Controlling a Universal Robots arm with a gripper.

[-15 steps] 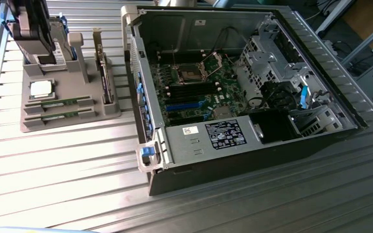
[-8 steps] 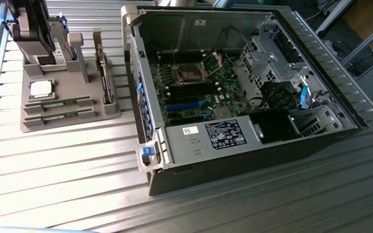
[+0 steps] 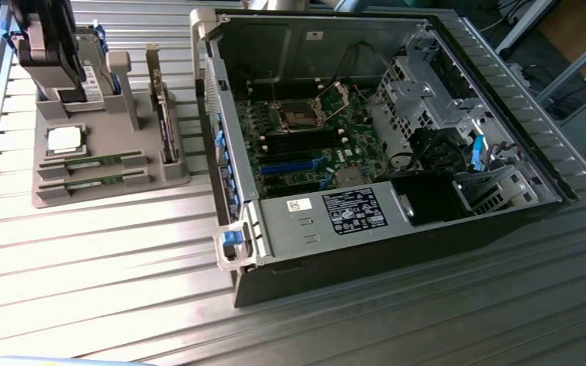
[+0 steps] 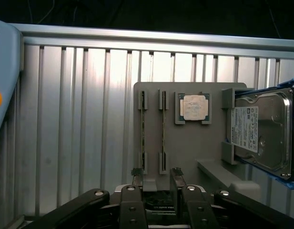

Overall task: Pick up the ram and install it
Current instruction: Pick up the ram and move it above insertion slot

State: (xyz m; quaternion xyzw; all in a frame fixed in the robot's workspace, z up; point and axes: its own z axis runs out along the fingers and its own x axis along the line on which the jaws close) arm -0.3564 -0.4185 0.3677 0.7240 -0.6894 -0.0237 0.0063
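Exterior view:
- Open PC case (image 3: 375,114) sits on the ribbed metal table (image 3: 89,267), mid-table and running toward the exterior view's right edge.
- Motherboard (image 3: 308,133) is exposed inside. Power supply (image 3: 344,213) with its label sits at the case's near end.
- Grey parts holder (image 3: 59,197) is by the table edge on the exterior view's left, just beside the case but not touching it.
- On the holder, the hard drive (image 3: 59,38) stands upright at the far end. An upright card (image 3: 161,107) runs along the edge facing the case. CPU (image 3: 66,139) is about mid-holder.
- The ram is two sticks, both seated on edge in slots at the holder's near end. Inner ram stick (image 3: 94,162) is next to the CPU. Outer ram stick (image 3: 94,181) is nearest the holder's end edge.

Wrist view:
- Gripper (image 4: 156,174) hangs over the holder's side edge, at one end of the stick slots.
- Fingertips (image 4: 136,172) are spread apart and released, with nothing between them.
- Outer ram stick (image 4: 143,131) and inner ram stick (image 4: 164,131) lie parallel in their slots. Both line up with the gap between the fingers, and neither is touched.
- CPU (image 4: 193,107) is just past the inner stick. Hard drive (image 4: 261,133) is at the holder's far end.
- A pale blue housing (image 4: 4,71) with an orange button pokes in at the table's edge.
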